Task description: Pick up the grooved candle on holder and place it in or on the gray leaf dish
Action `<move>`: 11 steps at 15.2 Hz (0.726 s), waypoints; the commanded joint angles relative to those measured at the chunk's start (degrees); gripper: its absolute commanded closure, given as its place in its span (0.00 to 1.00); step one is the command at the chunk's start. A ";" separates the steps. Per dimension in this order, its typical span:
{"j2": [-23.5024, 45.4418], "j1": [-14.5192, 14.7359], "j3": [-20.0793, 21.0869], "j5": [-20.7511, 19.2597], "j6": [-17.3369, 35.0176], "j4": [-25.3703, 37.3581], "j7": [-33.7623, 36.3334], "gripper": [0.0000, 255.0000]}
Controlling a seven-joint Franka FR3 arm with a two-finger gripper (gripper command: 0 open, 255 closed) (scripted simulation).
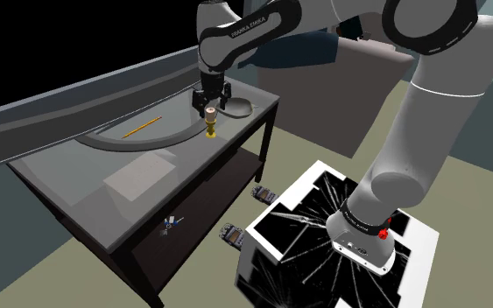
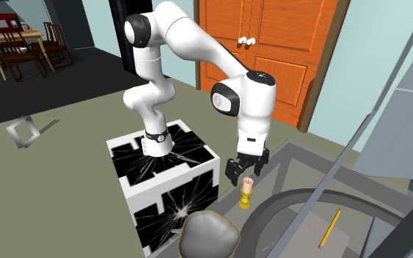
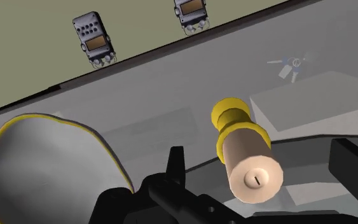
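A short pinkish candle on a yellow holder (image 1: pixel 211 123) stands upright on the glass table top (image 1: pixel 78 175), near its edge. My black gripper (image 1: pixel 211 101) hangs just above it, open. From the hand's camera the candle (image 3: pixel 247 162) sits between the two spread fingers (image 3: pixel 176 164), closer to one of them, and neither touches it. The grey leaf dish (image 1: pixel 238 108) with a thin yellow rim lies close beside the candle on the table. In the second exterior view the gripper (image 2: pixel 246 170) is right over the candle (image 2: pixel 246 192), with the dish (image 2: pixel 208 234) nearer the camera.
A yellow pencil (image 1: pixel 142 127) lies within a large dark ring (image 1: pixel 139 142) on the table, and a pale sheet (image 1: pixel 135 179) lies further along. Two small devices (image 1: pixel 264 192) sit on the floor by the stand (image 1: pixel 323 236). A small blue-white object (image 1: pixel 172 224) is under the table top.
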 commanded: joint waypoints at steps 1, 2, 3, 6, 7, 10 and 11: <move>0.77 0.00 -0.04 -0.13 1.55 -0.76 0.07 0.00; 1.37 0.01 -0.07 -0.23 2.64 -1.25 0.13 0.00; 1.36 0.01 -0.07 -0.22 2.64 -1.27 0.13 0.00; 1.37 0.01 -0.07 -0.23 2.64 -1.25 0.13 0.00; 1.37 0.01 -0.07 -0.23 2.64 -1.25 0.13 0.00; 1.36 0.01 -0.07 -0.23 2.63 -1.25 0.13 0.00; 1.36 0.01 -0.07 -0.23 2.63 -1.25 0.13 1.00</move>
